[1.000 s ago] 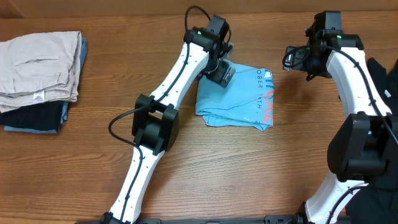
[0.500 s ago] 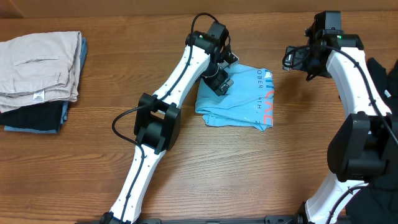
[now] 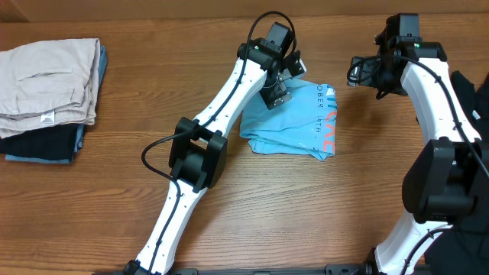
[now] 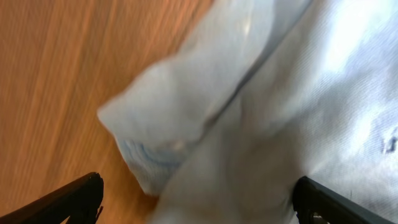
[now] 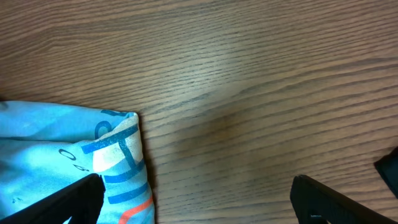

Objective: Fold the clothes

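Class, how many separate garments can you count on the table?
3 for certain: a blue T-shirt at centre, a beige garment at far left, and a black garment beneath it. Blue edges there may be more.

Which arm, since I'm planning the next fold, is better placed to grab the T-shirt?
Likely left. The left arm holds open jaws directly over the T-shirt, at its far left corner; the right arm holds open jaws over bare table beside it.
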### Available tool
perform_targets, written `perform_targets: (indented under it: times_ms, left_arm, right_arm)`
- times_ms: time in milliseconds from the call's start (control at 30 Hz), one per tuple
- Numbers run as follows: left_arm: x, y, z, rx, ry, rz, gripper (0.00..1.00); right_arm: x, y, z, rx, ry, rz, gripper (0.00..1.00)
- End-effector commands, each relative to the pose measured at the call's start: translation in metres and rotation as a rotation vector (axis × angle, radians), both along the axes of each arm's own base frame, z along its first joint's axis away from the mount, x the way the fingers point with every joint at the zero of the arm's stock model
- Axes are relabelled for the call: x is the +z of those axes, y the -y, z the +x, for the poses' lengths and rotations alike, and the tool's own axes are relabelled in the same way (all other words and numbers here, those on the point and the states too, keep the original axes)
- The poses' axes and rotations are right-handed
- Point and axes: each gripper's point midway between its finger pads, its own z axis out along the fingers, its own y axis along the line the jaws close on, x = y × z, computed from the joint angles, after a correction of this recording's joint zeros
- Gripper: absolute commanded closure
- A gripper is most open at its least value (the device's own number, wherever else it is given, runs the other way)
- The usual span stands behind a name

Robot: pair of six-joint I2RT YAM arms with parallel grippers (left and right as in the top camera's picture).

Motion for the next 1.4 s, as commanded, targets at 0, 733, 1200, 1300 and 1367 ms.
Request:
perform_targets:
  times_ms: [0, 733, 1200, 1300, 1367]
  left_arm:
    - [0.010, 0.010, 0.005, -0.103, 0.041, -0.026, 0.00]
    - [-0.073, -0.020, -0.079, -0.183, -0.409, 0.033, 0.08]
    - [0.080, -0.040, -0.067, 0.062, -0.273, -0.040, 0.96]
    - [0.104, -0.080, -0.039, 0.268, -0.149, 0.008, 0.96]
    - [0.116, -0.106, -0.028, 0.359, -0.109, 0.014, 0.96]
  right_arm:
    - [0.028, 0.003, 0.005, -0.010, 0.069, -0.008, 0.00]
    - [0.028, 0.003, 0.005, -0.010, 0.069, -0.008, 0.00]
    - [0.028, 0.003, 0.005, -0.010, 0.069, -0.008, 0.00]
    - [0.028, 0.003, 0.005, -0.010, 0.069, -0.008, 0.00]
    - [0.028, 0.003, 0.005, -0.010, 0.069, -0.008, 0.00]
